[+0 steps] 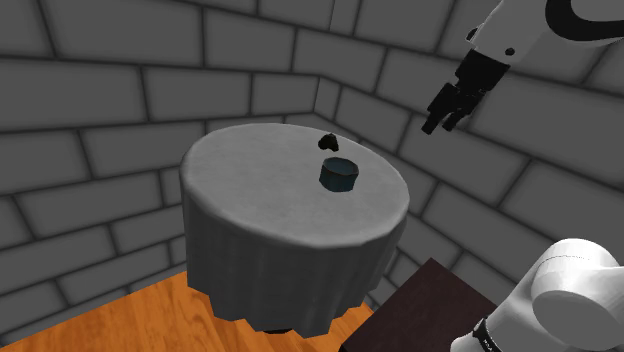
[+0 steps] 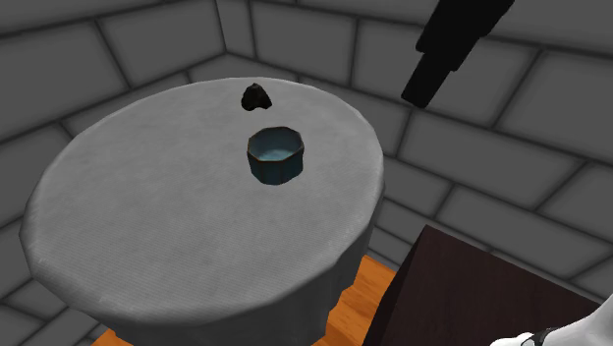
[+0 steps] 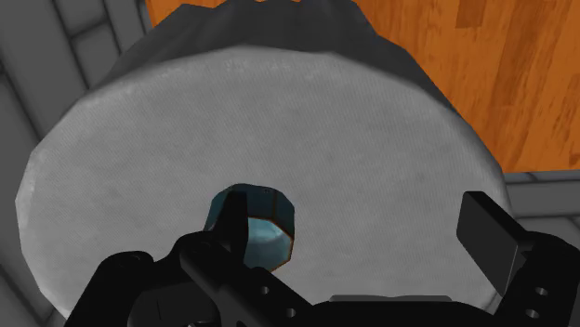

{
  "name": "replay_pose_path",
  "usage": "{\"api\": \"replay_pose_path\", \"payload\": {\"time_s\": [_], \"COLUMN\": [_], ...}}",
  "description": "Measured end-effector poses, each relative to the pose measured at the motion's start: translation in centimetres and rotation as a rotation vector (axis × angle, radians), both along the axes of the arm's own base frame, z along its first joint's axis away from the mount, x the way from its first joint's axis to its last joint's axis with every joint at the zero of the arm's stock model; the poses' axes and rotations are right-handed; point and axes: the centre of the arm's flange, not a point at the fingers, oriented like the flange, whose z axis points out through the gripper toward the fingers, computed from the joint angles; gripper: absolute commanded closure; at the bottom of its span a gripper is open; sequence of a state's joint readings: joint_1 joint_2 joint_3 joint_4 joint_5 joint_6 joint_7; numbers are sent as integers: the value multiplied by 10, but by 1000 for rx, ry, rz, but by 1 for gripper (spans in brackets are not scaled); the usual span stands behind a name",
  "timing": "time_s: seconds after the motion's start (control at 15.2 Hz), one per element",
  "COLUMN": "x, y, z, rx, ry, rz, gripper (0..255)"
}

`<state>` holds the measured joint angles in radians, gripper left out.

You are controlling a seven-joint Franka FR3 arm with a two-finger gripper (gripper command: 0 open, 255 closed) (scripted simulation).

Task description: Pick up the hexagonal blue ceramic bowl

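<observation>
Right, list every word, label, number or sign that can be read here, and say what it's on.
None: no text can be read anywhere. The blue bowl, the small black object near it, the grey tablecloth, the brick walls, the dark stand and the black gripper all have plain surfaces.

Bowl (image 2: pixel 275 154): small, w/ flat faceted sides and an approx. hexagonal rim. Outside is seen as dark teal-blue, inside as paler blue; brownish edges are picked out in the wrist view. It is stood upright, opening up, on the round grey-draped table (image 2: pixel 147 226), off the table's centre, twd. its edge at the second exterior view's right.
</observation>
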<state>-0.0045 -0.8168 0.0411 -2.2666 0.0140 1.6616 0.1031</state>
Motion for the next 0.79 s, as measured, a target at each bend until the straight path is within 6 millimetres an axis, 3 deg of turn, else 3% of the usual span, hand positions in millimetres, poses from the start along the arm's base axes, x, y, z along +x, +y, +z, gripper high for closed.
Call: {"api": "replay_pose_path", "payload": {"time_s": [0.26,0.79], "x": [20,105], "y": [-7,-23], "z": [-16,-80], "rx": [1,6], "ry": [6,25], "rz": [6,28], "gripper": [0,0]}}
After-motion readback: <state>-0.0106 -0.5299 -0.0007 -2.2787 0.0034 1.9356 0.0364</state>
